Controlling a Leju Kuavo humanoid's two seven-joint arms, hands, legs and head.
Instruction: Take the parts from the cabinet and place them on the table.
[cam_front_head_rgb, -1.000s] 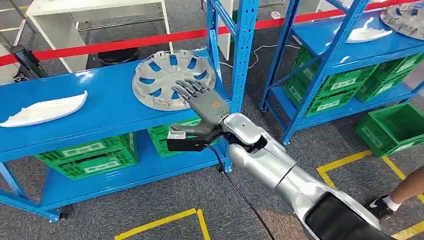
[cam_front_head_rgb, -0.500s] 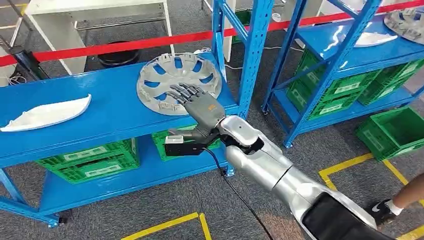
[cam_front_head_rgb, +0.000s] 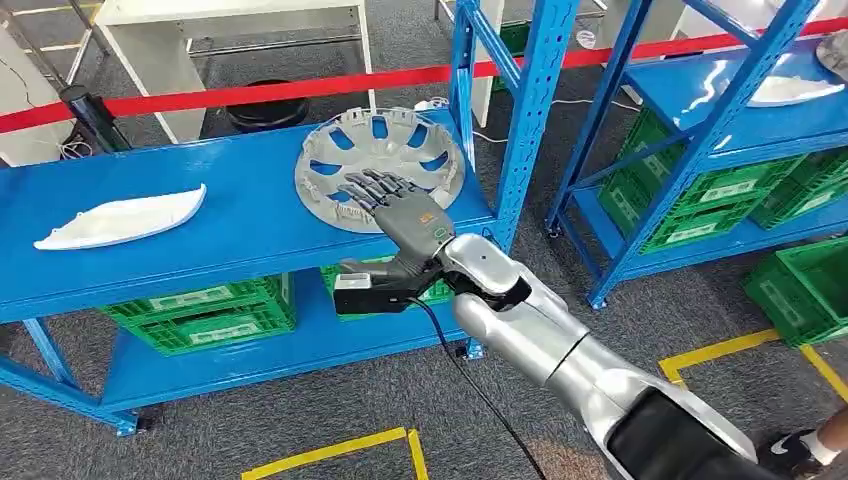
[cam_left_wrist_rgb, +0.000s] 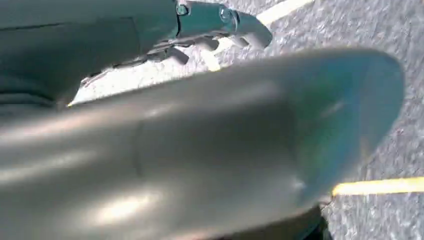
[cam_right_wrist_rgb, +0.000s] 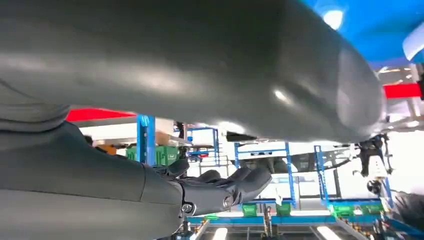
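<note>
Head view of the parts-retrieval task at an early stage. The round grey plastic wheel cover with spoke-like cut-outs (cam_front_head_rgb: 380, 163) lies flat on the upper shelf of the blue steel shelving cabinet (cam_front_head_rgb: 230, 240), at the end next to the blue upright post (cam_front_head_rgb: 525, 120). The right hand (cam_front_head_rgb: 392, 205), dark grey on a silver arm, hovers over the near rim of the cover with its fingers spread and extended; it holds nothing, and whether the fingertips touch the cover cannot be told. In the right wrist view the same hand (cam_right_wrist_rgb: 215, 187) shows its fingers loosely extended with no part in them. Of the left hand, the state cannot be told from the blurred left wrist view.

A 2nd part, the elongated white plastic shell (cam_front_head_rgb: 122, 217), rests on the same shelf, well apart from the cover. Judged from this layout, both parts remain to be lifted and carried; no part is yet on a table.

Green plastic crates (cam_front_head_rgb: 205, 315) on the lower shelf carry white labels, too small to read. No brand or other writing is legible.
</note>
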